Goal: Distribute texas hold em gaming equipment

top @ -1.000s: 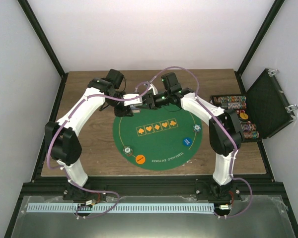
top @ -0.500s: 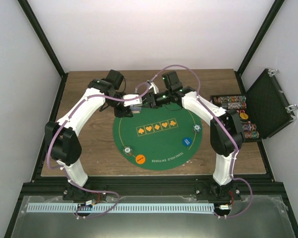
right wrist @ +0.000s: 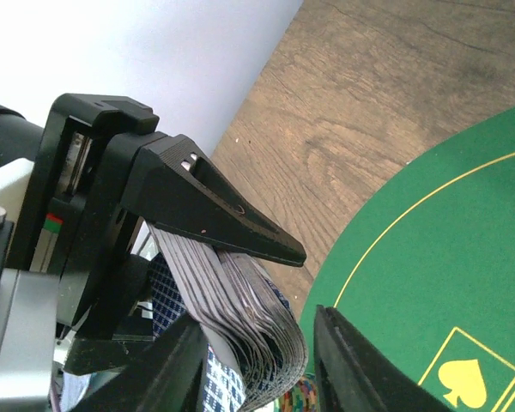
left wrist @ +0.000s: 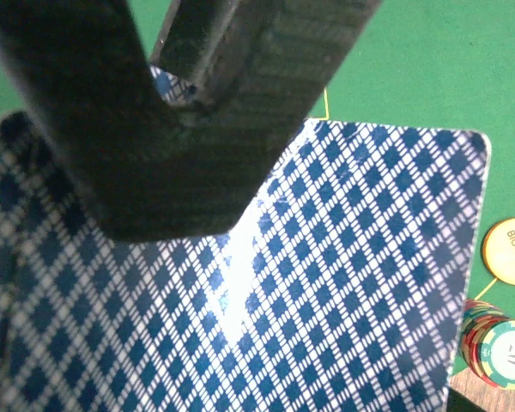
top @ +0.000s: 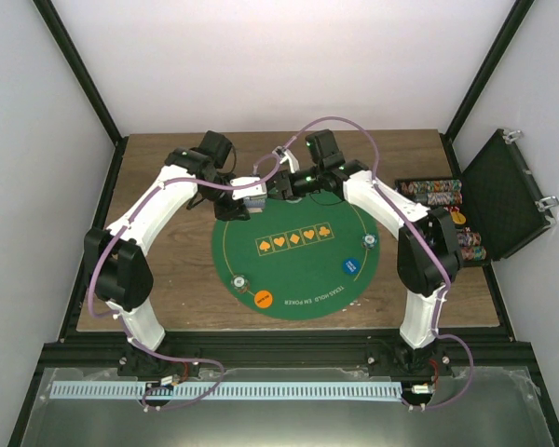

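My left gripper (top: 249,199) is shut on a thick deck of playing cards (right wrist: 240,300) with blue-and-white diamond backs, held above the far left rim of the green mat (top: 298,270). In the left wrist view the top card's back (left wrist: 326,283) fills most of the picture. My right gripper (right wrist: 262,330) stands open around the deck's bowed free end, with a gap left to its right finger (right wrist: 360,369). An orange disc (top: 263,299), a blue disc (top: 350,265) and two stacks of poker chips lie on the mat.
An open black case (top: 503,191) at the table's right edge holds rows of poker chips (top: 433,193). A "Big Blind" disc (left wrist: 508,251) and a chip stack (left wrist: 498,348) show past the card. Both arms meet over the mat's far edge.
My right gripper has edged up and toward the far side, closer onto the deck. The left arm and the deck have stayed put.
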